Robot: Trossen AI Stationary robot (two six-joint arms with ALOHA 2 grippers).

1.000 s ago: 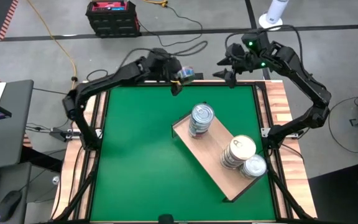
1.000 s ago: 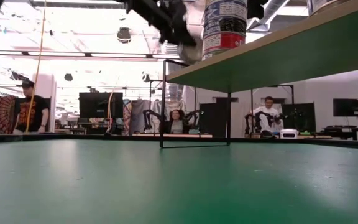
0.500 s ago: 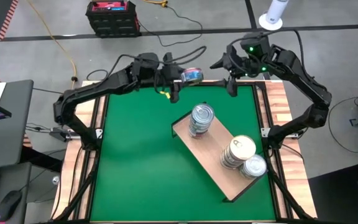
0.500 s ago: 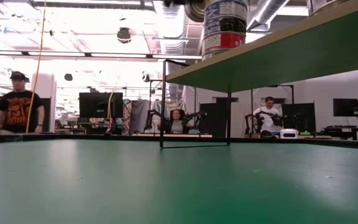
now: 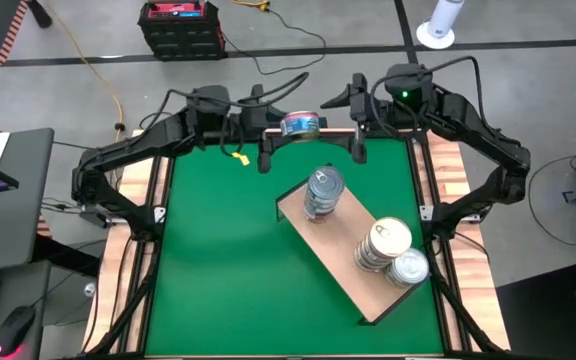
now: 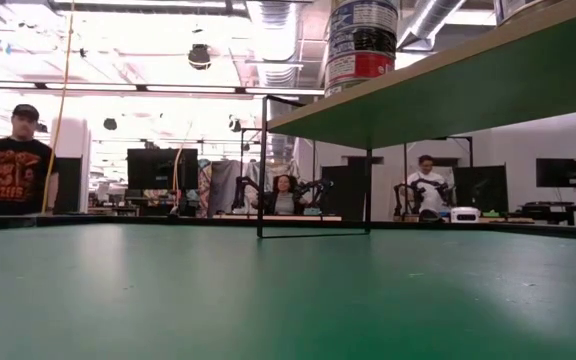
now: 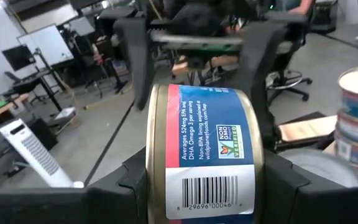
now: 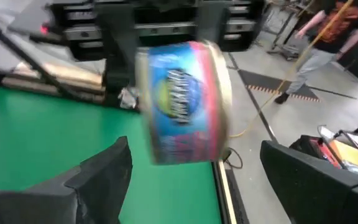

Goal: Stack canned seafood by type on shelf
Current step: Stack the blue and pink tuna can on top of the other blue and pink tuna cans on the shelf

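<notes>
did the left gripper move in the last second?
Yes. In the high view the left gripper, holding a can, rose higher near the table's far edge.

The room is a large open workshop with a grey concrete floor (image 5: 58, 90) and bright ceiling strip lights (image 6: 148, 88). In the overhead view, a black crate (image 5: 180, 25) with a red top sits on the floor at about eleven o'clock, a yellow cable (image 5: 88, 60) trailing past it. A white cylindrical stand (image 5: 442, 20) rises at one o'clock. At nine o'clock a dark desk (image 5: 8, 200) carries what may be a screen. Beyond the table, dark monitors (image 6: 158, 168) line the far wall, a person in a black cap (image 6: 13, 160) stands at nine o'clock, and two people (image 6: 286, 192) sit near the middle.
</notes>
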